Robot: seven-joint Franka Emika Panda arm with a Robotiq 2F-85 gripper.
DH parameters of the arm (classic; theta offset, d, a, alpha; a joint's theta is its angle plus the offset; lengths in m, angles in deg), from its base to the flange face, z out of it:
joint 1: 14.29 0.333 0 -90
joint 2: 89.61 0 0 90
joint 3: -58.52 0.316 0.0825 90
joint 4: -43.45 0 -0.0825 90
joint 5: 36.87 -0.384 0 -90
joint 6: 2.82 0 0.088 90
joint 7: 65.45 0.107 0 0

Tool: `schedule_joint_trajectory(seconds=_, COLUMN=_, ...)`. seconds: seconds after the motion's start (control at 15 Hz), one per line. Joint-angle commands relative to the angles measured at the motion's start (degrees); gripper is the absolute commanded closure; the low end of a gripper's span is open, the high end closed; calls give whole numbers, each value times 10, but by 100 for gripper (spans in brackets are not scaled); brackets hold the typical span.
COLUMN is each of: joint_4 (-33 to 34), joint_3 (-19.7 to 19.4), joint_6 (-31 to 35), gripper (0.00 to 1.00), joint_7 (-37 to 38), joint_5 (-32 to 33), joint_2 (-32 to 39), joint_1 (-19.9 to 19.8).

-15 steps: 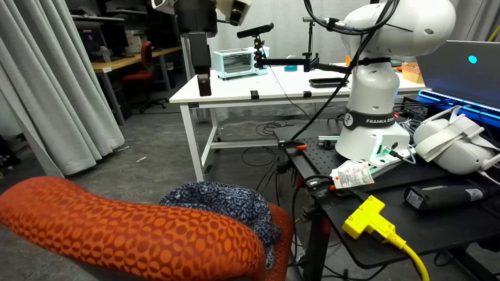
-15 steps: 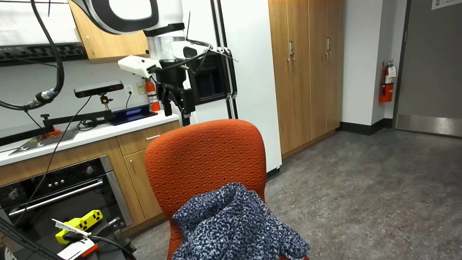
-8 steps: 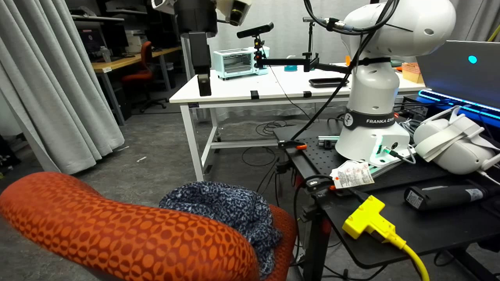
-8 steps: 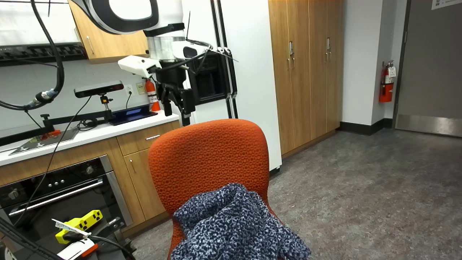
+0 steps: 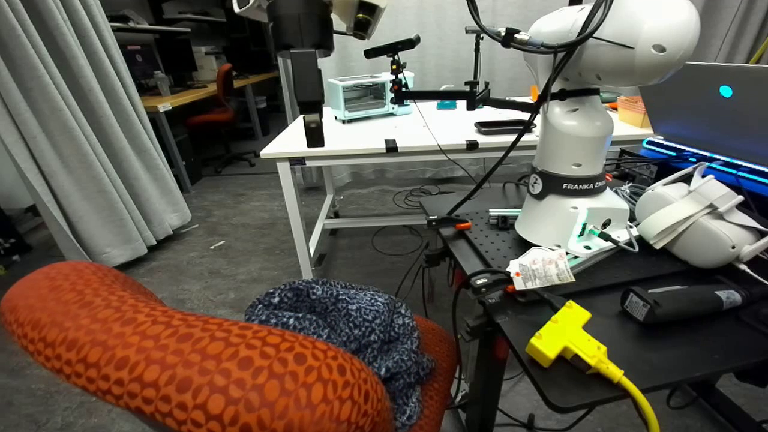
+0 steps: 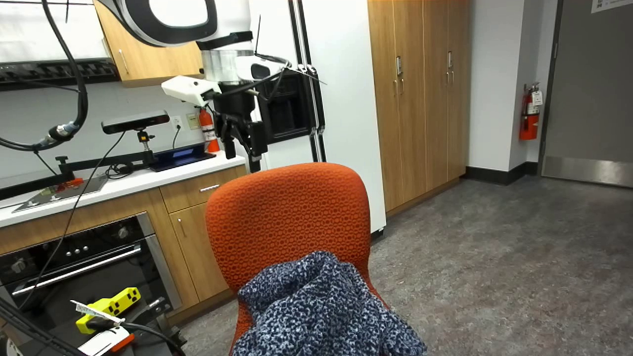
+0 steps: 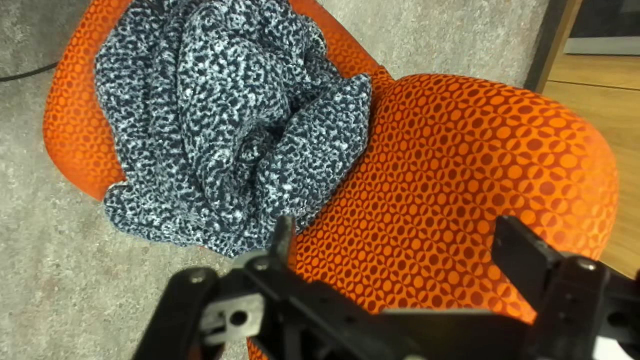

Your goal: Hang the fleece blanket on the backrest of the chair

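The mottled navy and grey fleece blanket lies crumpled in thick folds on the seat of the orange-red chair. It shows in both exterior views [image 5: 342, 318] [image 6: 321, 311] and in the wrist view [image 7: 230, 100]. The backrest of the chair [image 6: 292, 212] rises bare behind it; it also shows in an exterior view [image 5: 210, 354] and in the wrist view [image 7: 450, 170]. My gripper [image 7: 395, 225] is open and empty, with its fingers wide apart above the chair. In both exterior views, the gripper [image 5: 314, 135] [image 6: 242, 155] hangs pointing down, apart from the blanket.
A black cart [image 5: 630, 360] bears the robot base, a yellow power splitter [image 5: 570, 336] and a white headset [image 5: 690, 222]. A white table [image 5: 360, 135] with a toaster oven stands behind. A kitchen counter [image 6: 198, 170] and a white fridge [image 6: 346, 99] stand behind the chair.
The chair has turned slightly, its backrest shifting a little right in an exterior view. The blanket moved barely with it. The arm and gripper have not visibly moved.
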Motion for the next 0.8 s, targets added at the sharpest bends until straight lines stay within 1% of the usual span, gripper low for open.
schedule_joint_trajectory(seconds=0.0, joint_4=1, joint_3=8, joint_6=-2, gripper=0, joint_7=-2, joint_5=-3, joint_2=0, joint_1=-9)
schedule_joint_trajectory(seconds=0.33, joint_4=1, joint_3=8, joint_6=-2, gripper=0, joint_7=-2, joint_5=-3, joint_2=0, joint_1=-9)
schedule_joint_trajectory(seconds=0.47, joint_4=6, joint_3=6, joint_6=2, gripper=0, joint_7=-4, joint_5=-3, joint_2=11, joint_1=-11)
schedule_joint_trajectory(seconds=0.73, joint_4=15, joint_3=3, joint_6=35, gripper=0, joint_7=-4, joint_5=6, joint_2=51, joint_1=-24)
